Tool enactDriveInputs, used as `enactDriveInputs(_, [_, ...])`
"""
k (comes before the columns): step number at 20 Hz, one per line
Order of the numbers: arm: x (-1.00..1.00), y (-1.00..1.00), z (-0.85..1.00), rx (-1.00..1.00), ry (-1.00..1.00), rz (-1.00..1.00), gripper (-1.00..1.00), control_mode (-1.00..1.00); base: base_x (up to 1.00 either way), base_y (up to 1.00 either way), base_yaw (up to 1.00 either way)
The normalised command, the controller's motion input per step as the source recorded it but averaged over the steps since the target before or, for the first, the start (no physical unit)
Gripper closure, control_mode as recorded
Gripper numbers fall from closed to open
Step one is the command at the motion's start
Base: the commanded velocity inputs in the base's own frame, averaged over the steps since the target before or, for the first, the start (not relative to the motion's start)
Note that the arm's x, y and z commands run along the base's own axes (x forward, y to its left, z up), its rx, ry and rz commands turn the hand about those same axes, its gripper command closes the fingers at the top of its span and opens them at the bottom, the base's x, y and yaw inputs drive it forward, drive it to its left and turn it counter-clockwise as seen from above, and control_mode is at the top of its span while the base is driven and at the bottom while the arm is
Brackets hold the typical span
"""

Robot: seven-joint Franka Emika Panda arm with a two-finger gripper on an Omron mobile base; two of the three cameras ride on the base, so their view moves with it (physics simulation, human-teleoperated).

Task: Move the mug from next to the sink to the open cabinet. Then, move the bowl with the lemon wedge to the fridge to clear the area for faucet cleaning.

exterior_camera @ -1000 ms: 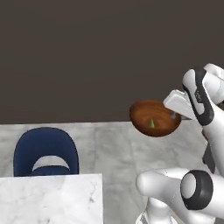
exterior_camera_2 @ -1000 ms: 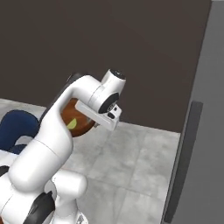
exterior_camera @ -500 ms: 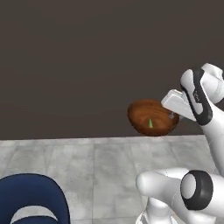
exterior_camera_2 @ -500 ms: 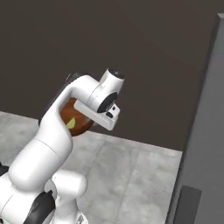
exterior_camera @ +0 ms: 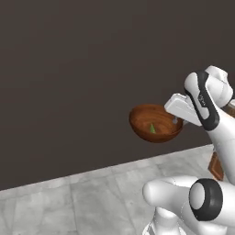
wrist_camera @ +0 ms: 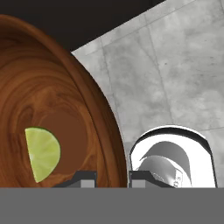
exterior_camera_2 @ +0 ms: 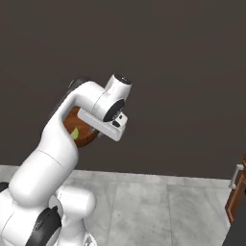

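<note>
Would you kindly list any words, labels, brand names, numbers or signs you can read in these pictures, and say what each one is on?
No text can be read in any view.
Small dark marking on the white arm, left base view: too small and blurred to read.
The bowl, the lemon wedge, the dark wall and the grey floor carry no writing.

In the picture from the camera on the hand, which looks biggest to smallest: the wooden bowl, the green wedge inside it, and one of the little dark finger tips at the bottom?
1. The bowl, by far the largest, though it sits very close to the camera and is cut off.
2. The lemon wedge.
3. One of the end effector's fingertips, partly cut off at the bottom, so its place is less sure.
</note>
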Motion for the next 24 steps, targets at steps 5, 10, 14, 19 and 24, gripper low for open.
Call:
enactDriveInputs(5, [0.00,0.00,0.00,0.00,0.00,0.00,1.00,1.00,0.99,0.00,-0.67])
enactDriveInputs(10, [0.00,0.00,0.00,0.00,0.00,0.00,1.00,1.00,0.87,0.00,-0.71])
enactDriveInputs(14, [0.00,0.00,0.00,0.00,0.00,0.00,1.00,1.00,0.56,0.00,-0.80])
enactDriveInputs(19, [0.00,0.00,0.00,0.00,0.00,0.00,1.00,1.00,0.39,-0.08,-0.83])
enactDriveInputs(24, [0.00,0.00,0.00,0.00,0.00,0.00,1.00,1.00,0.39,-0.14,-0.63])
